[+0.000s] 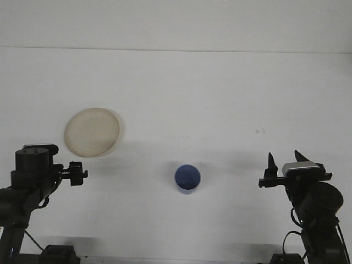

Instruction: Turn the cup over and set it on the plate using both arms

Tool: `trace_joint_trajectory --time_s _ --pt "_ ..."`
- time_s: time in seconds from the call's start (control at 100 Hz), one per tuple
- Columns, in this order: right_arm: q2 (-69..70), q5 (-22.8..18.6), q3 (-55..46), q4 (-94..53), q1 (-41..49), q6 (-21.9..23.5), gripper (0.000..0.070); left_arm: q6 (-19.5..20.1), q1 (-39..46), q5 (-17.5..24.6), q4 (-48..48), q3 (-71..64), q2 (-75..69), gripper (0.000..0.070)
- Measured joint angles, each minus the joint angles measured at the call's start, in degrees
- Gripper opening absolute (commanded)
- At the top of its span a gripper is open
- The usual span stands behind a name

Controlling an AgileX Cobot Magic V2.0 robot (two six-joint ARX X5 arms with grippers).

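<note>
The cup (187, 179) stands on the table (220, 93) between the two pincers, well apart from both. The plate (92, 132) lies just behind the left gripper (77, 174), far to the left of the right gripper (283, 162).
</note>
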Motion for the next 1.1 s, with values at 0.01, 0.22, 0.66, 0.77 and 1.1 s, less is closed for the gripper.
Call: trace_joint_trajectory --time_s 0.01,0.22,0.66,0.77,1.1 --pt "0.0 0.0 0.0 0.0 0.0 0.0 0.0494 0.0 0.0 0.0 -0.1 0.0 0.0 0.0499" --pt "0.0 0.0 0.0 0.0 0.0 0.0 0.0493 0.0 -0.7 0.0 -5.3 4.2 1.5 0.0499" --pt "0.0 0.0 0.0 0.0 0.0 0.0 0.0494 -6.7 -21.3 5.6 -7.8 19.4 16.9 0.0499" --pt "0.0 0.0 0.0 0.0 0.0 0.0 0.0494 -8.8 -28.2 5.6 -6.0 21.8 22.5 0.0499" --pt "0.0 0.0 0.0 0.0 0.0 0.0 0.0493 -10.3 -41.8 6.0 -3.7 30.8 37.2 0.0503"
